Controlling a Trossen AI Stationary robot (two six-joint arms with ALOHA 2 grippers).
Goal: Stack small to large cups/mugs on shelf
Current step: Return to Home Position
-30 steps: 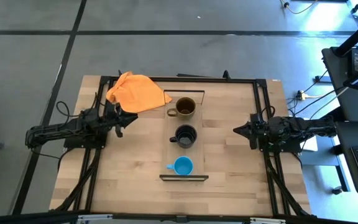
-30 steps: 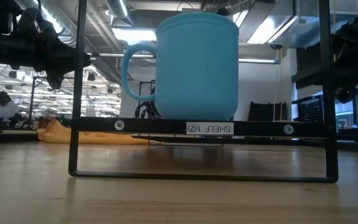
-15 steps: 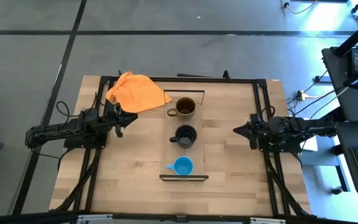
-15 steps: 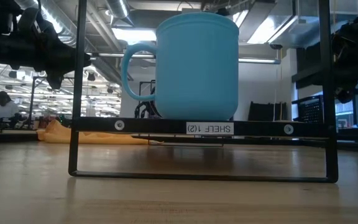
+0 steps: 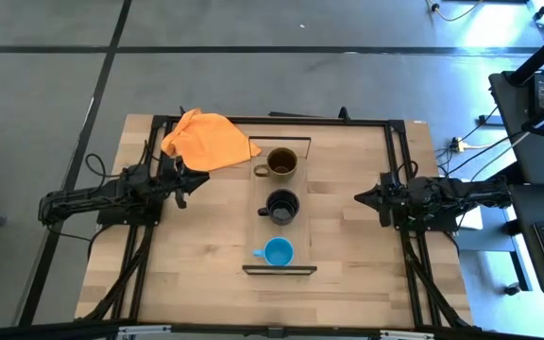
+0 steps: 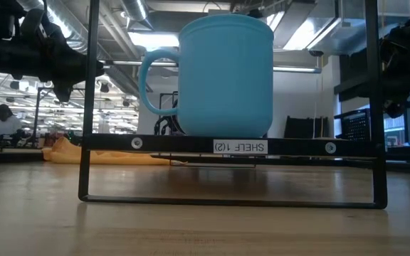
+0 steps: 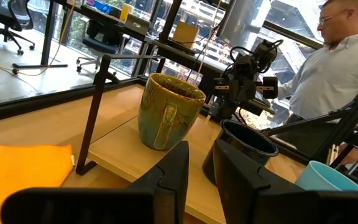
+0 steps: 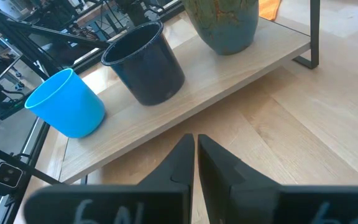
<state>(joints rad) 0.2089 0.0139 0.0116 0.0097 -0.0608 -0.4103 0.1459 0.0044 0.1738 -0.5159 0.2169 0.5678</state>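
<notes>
Overhead, table-level, two wrist views.

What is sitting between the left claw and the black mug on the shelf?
Nothing visible. The left gripper waits beside the shelf, with bare tabletop between it and the black mug. The orange cloth lies off to the side.

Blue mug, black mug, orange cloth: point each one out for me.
blue mug (image 5: 278,252), high view, on its open inside.
black mug (image 5: 283,205), high view, on its dark inside.
orange cloth (image 5: 206,140), high view, on the middle of the cloth.
</notes>
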